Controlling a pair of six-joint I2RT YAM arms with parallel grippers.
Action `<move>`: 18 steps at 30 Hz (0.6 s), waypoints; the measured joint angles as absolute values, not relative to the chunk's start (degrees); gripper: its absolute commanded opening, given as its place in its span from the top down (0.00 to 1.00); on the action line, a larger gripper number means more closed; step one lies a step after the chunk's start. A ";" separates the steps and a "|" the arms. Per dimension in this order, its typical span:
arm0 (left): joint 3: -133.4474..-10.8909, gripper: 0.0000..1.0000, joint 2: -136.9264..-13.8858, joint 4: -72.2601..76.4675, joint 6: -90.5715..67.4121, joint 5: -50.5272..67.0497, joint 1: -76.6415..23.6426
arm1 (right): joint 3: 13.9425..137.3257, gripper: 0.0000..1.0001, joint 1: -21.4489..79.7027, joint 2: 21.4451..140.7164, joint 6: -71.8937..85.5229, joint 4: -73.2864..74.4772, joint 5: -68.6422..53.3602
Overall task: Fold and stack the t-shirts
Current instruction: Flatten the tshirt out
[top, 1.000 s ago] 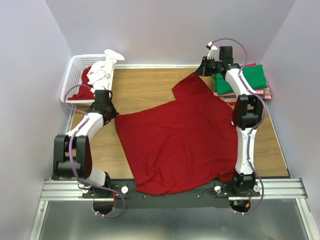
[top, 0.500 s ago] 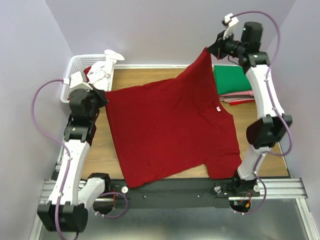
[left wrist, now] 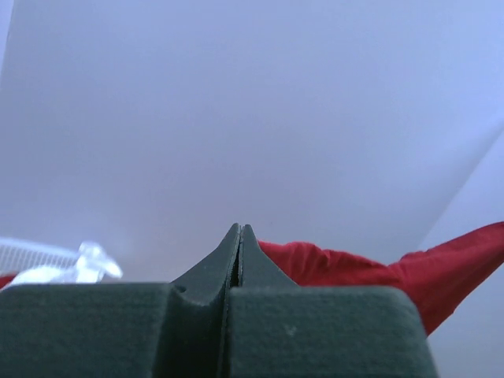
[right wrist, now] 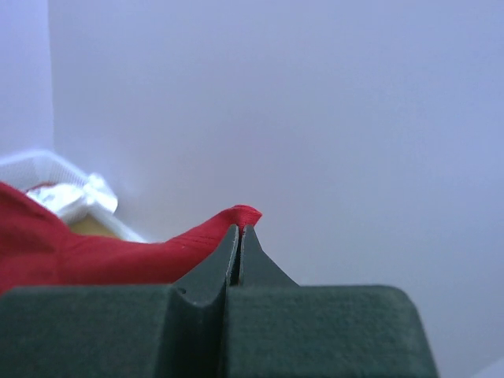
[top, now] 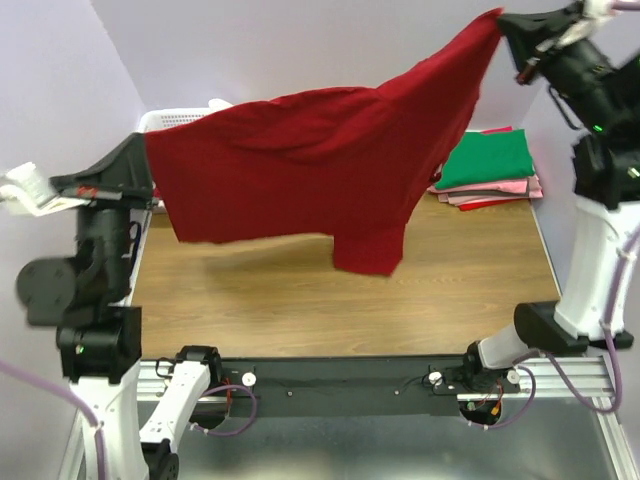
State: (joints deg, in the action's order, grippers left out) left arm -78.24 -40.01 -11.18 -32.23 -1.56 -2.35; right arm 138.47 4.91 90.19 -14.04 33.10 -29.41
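A dark red t-shirt (top: 320,150) hangs stretched in the air above the table, held at two corners. My left gripper (top: 143,150) is shut on its left corner, high at the left side. My right gripper (top: 500,22) is shut on its other corner, higher up at the top right. The cloth droops between them, with a lower flap (top: 372,250) hanging over the table. In the left wrist view the red cloth (left wrist: 370,272) trails right from the shut fingertips (left wrist: 240,232). In the right wrist view the cloth (right wrist: 118,256) runs left from the shut fingertips (right wrist: 240,232).
A stack of folded t-shirts, green on top (top: 490,158) over pink and red, lies at the table's back right. A white lattice basket (top: 160,120) stands at the back left, mostly behind the raised cloth. The wooden table (top: 330,300) lies below.
Both arms have lifted the dark red t-shirt off the table, from lying flat to hanging spread high in the air. The right gripper rose highest.
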 measured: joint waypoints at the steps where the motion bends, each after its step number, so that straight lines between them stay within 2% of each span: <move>1: -79.79 1.00 -39.62 -10.98 -32.67 -1.17 -2.35 | 139.98 1.00 4.91 88.95 -14.04 33.01 -28.84; 11: -94.45 1.00 -38.61 -10.37 -34.85 1.83 -2.35 | 148.42 1.00 3.29 80.49 -14.02 30.26 -23.27; 18: -98.26 1.00 -38.61 -10.28 -35.22 2.20 -2.35 | 150.74 1.00 2.50 80.09 -14.02 27.81 -21.17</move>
State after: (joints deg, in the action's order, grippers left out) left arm -98.26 -38.61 -10.28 -35.22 2.20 -2.35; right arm 150.74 2.50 80.09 -14.02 27.81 -21.17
